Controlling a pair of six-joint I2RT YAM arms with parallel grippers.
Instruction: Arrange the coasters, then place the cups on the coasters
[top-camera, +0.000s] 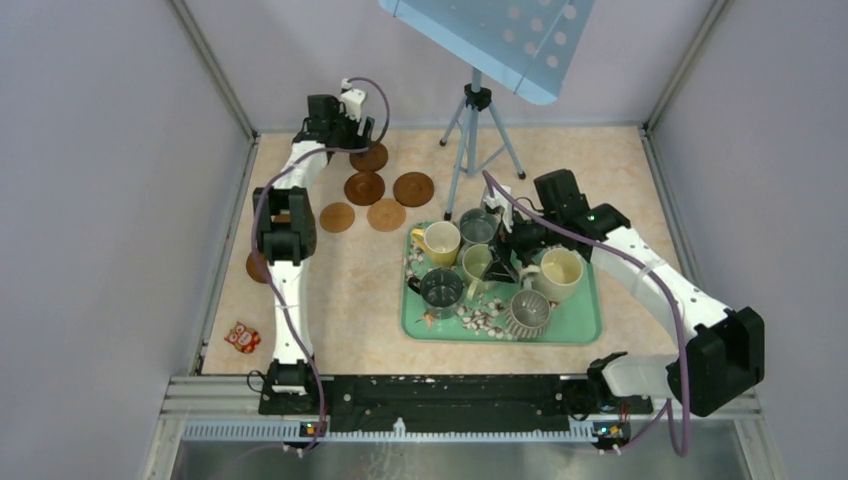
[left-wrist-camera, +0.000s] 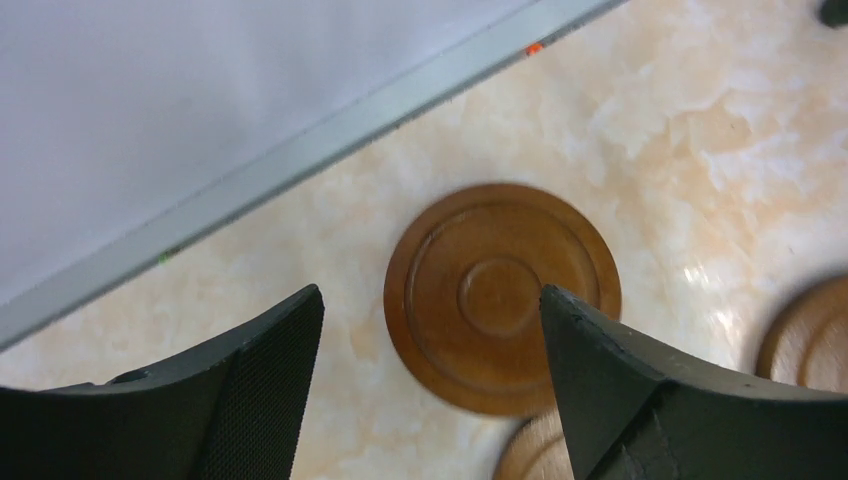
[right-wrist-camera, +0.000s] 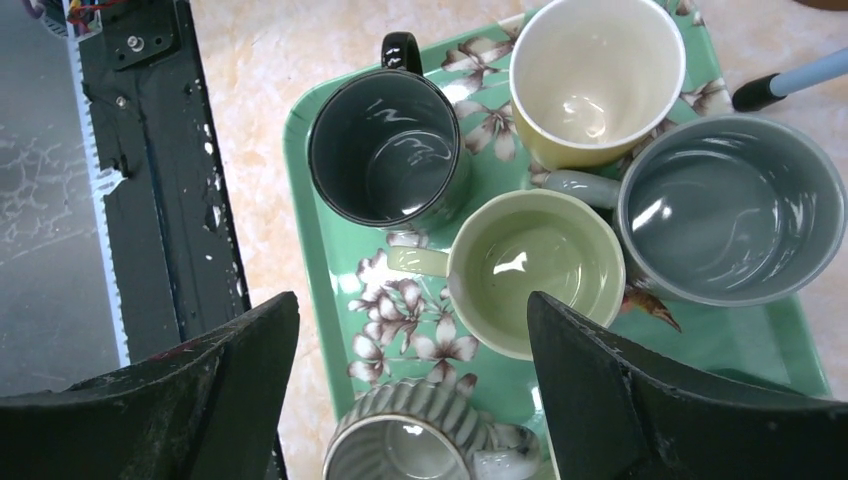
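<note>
At the upper left of the overhead view, the left claw (left-wrist-camera: 430, 295) is held open above a coaster (left-wrist-camera: 480, 250); at centre right, the right claw (right-wrist-camera: 412, 300) is spread open over cups (right-wrist-camera: 530, 265) on the tray (right-wrist-camera: 320, 270).

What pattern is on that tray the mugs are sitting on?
The tray is mint green with white flowers and brownish leaves printed on it. It shows best in the right wrist view.

The coasters (left-wrist-camera: 502, 296) are brown with concentric rings. The table (top-camera: 350, 290) is beige and marbled. The tray (right-wrist-camera: 330, 290) is green with white and brown flowers. There is a yellow mug (right-wrist-camera: 596, 70), a grey mug (right-wrist-camera: 730, 205), a pale green mug (right-wrist-camera: 530, 265), a dark mug (right-wrist-camera: 388, 145), a ribbed grey mug (top-camera: 527, 312) and a cream mug (top-camera: 560, 272).
</note>
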